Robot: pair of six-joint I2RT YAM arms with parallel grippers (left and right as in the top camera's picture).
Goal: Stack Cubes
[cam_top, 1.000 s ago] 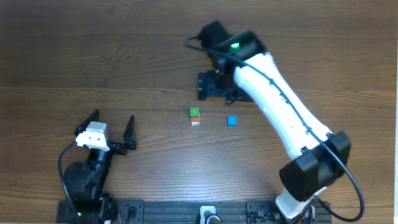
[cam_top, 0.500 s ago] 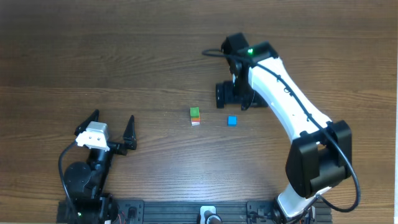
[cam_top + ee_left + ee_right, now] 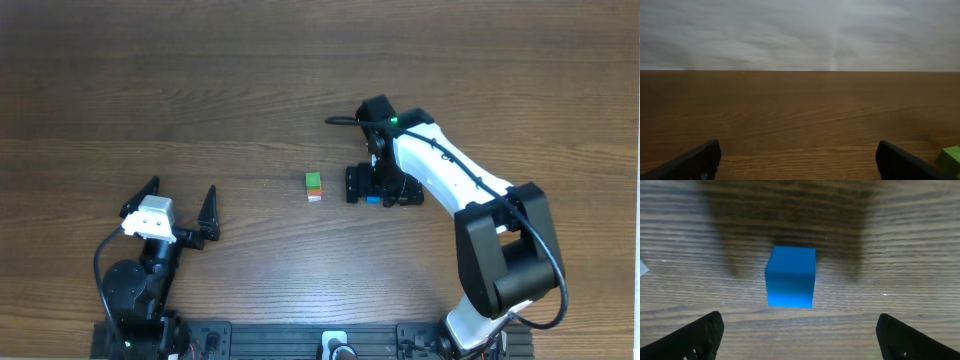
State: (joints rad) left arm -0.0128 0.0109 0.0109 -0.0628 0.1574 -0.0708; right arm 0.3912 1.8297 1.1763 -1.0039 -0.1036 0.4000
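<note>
So far the stacking looks partly done. A small stack (image 3: 314,186) stands on the bench (image 3: 200,80) near the middle, with a green cube (image 3: 314,180) on top of an orange cube (image 3: 314,191). A pale sliver shows at its foot, and I cannot tell whether that is a third cube or something else. The blue cube (image 3: 790,277) is what is left to place. It sits alone and flat on the wood, near the stack on the right arm's side and not touching it.

The right hand (image 3: 381,188) hangs low over that blue cube with its fingers spread wide, one to each side. As far as the wrist view shows, neither finger touches the cube, and nothing is gripped yet. The cube sits roughly centred in the gap, so I judge the step in hand to be the pick: close on the cube, lift it, carry it across and set it squarely on the green top.

The left hand (image 3: 183,192) sits close to its own base, well apart from the cubes, with its fingers open and empty.

That last placement looks the touchiest part, since the stack is narrow and a nudge could topple it.
</note>
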